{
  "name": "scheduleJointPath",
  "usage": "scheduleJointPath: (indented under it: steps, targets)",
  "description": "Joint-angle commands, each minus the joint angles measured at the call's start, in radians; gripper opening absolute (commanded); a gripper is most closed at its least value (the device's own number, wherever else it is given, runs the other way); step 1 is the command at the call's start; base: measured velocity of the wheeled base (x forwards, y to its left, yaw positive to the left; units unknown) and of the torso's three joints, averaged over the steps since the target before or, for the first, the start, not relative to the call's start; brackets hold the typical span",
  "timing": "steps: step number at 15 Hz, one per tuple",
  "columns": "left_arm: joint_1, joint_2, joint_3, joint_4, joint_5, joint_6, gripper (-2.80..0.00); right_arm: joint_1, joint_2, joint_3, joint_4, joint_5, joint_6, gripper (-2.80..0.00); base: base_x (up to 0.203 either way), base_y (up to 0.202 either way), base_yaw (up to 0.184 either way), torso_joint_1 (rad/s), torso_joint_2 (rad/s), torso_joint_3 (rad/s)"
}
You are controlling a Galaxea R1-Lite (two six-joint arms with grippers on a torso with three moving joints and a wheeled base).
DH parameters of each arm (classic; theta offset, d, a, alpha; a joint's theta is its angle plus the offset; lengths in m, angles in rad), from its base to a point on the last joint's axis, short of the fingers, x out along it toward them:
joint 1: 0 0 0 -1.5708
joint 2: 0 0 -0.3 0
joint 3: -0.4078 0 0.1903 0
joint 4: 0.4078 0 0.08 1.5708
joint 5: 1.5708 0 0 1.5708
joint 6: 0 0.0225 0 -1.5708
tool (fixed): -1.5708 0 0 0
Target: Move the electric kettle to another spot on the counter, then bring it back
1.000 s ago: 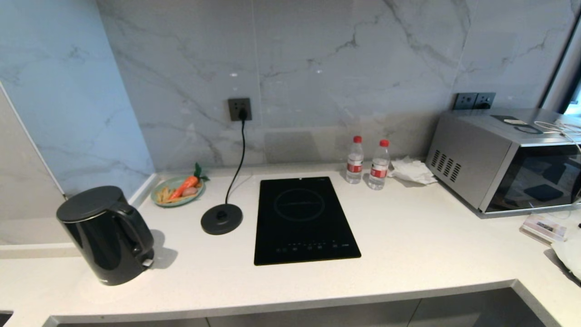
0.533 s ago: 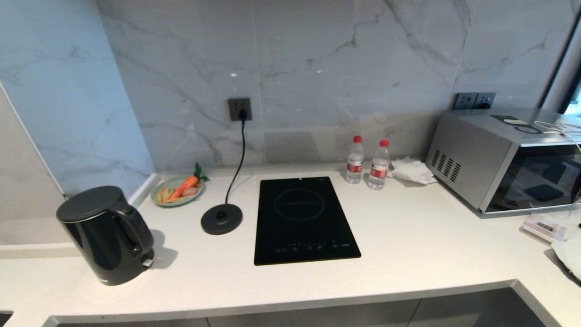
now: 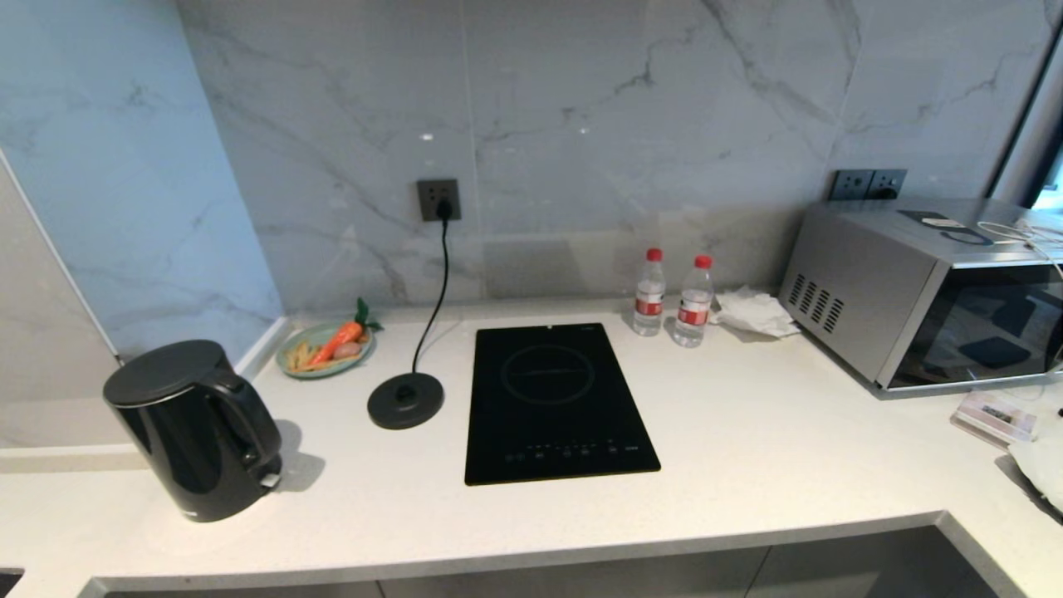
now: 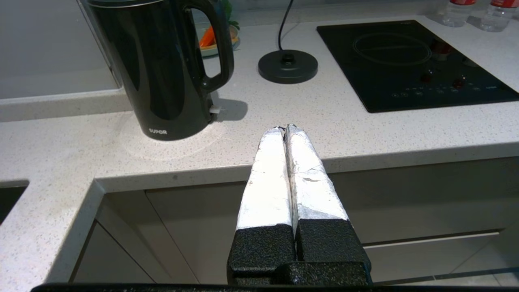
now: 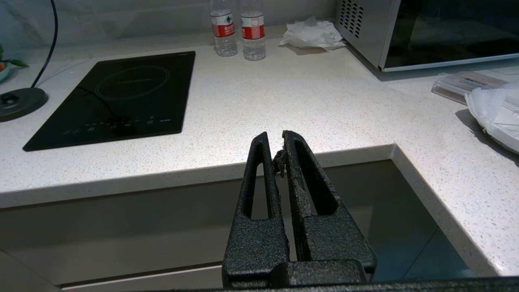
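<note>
A corded base disc (image 3: 405, 400) is sitting beside the black hob (image 3: 556, 403). Two water bottles (image 3: 671, 298) are standing near a microwave (image 3: 926, 293), with crumpled tissue (image 3: 751, 313) lying between them

From my head camera I see the glossy black plastic jug kettle (image 3: 193, 430) upright on the white speckled stone counter (image 3: 747, 448), well left of its round dark-grey corded base disc (image 3: 406, 400) and the black glass induction hob (image 3: 554, 402)

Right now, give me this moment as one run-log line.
glossy black jug kettle: upright on white speckled counter, off grey base disc | left gripper: shut, empty, near counter's front edge | right gripper: shut, empty
</note>
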Motion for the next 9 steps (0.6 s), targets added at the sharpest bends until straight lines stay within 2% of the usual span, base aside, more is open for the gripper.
scheduleJointPath:
  steps: [1, 9]
  targets:
    - [0.0, 0.002, 0.0, 0.001, 0.0, 0.0, -2.8, 0.0, 0.002, 0.0, 0.0, 0.0, 0.0, -2.8, 0.0, 0.0, 0.0, 0.0, 0.0, 0.0]
    - [0.0, 0.002, 0.0, 0.001, 0.004, 0.0, -2.8, 0.0, 0.002, 0.0, 0.0, 0.0, 0.0, -2.8, 0.0, 0.0, 0.0, 0.0, 0.0, 0.0]
